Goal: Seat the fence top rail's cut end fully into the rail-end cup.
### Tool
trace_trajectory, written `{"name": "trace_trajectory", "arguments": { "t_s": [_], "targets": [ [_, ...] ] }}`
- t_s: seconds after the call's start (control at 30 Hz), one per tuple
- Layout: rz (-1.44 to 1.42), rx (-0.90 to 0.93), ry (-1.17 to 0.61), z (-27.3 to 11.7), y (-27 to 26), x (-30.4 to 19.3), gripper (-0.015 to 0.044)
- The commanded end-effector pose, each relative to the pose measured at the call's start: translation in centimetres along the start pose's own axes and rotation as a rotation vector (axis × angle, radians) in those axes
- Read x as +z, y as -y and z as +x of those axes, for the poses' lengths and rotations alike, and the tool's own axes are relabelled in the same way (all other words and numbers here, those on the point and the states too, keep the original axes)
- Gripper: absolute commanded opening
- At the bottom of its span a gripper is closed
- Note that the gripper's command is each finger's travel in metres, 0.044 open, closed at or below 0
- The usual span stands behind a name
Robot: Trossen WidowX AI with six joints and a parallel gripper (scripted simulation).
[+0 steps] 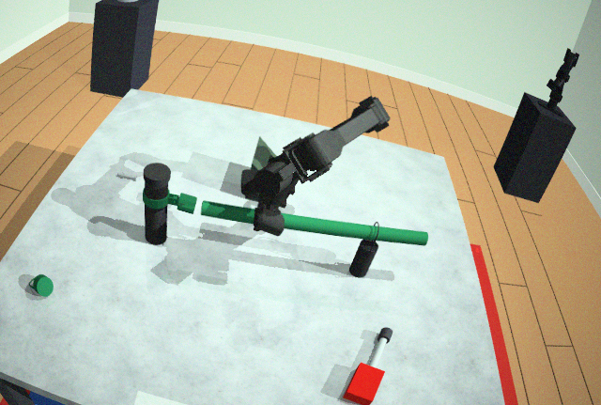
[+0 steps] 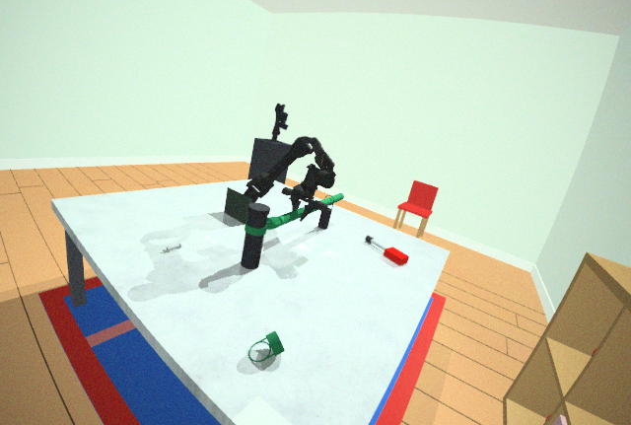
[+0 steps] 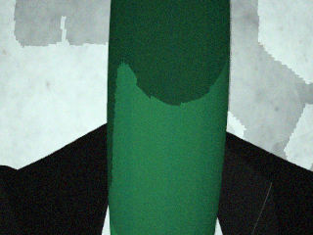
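Observation:
The green rail [image 1: 330, 226] [image 2: 336, 198] [image 3: 166, 162] runs through the thin loop [image 1: 377, 224] on the short black post [image 1: 363, 258] [image 2: 324, 218]. Its left end is just right of the green end cup [image 1: 187, 203], with a narrow gap between them in the top view. In the exterior view cup and rail end overlap. The cup hangs on the green band [image 1: 155, 200] [image 2: 254, 230], high on the big black post [image 1: 155, 230] [image 2: 251, 251], below its cap. My gripper [image 1: 268, 220] [image 3: 159, 134] is shut on the rail, left of its middle. The cup's mouth is hidden.
A spare green cap [image 1: 44, 285] [image 2: 275, 343] lies at the table's near left in the top view. A red-ended tool [image 1: 364, 382] [image 2: 395, 255] lies near right. A dark green panel [image 1: 260, 153] [image 2: 235, 205] stands behind my gripper. A small grey part [image 2: 172, 247] lies beyond the big post.

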State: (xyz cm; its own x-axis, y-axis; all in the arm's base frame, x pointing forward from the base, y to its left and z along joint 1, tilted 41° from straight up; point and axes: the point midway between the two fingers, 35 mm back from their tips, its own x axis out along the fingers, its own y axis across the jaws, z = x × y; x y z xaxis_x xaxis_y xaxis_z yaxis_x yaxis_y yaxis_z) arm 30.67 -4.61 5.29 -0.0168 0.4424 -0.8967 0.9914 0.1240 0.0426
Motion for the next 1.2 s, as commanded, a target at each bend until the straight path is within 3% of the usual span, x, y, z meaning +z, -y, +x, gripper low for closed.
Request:
{"name": "trace_trajectory", "arguments": {
  "t_s": [0.0, 1.17],
  "targets": [
    [0.009, 0.018, 0.012, -0.7, -0.4, 0.7, 0.0],
    [0.0, 0.0, 0.001, 0.5, 0.0, 2.3, 0.0]
  ]
}}
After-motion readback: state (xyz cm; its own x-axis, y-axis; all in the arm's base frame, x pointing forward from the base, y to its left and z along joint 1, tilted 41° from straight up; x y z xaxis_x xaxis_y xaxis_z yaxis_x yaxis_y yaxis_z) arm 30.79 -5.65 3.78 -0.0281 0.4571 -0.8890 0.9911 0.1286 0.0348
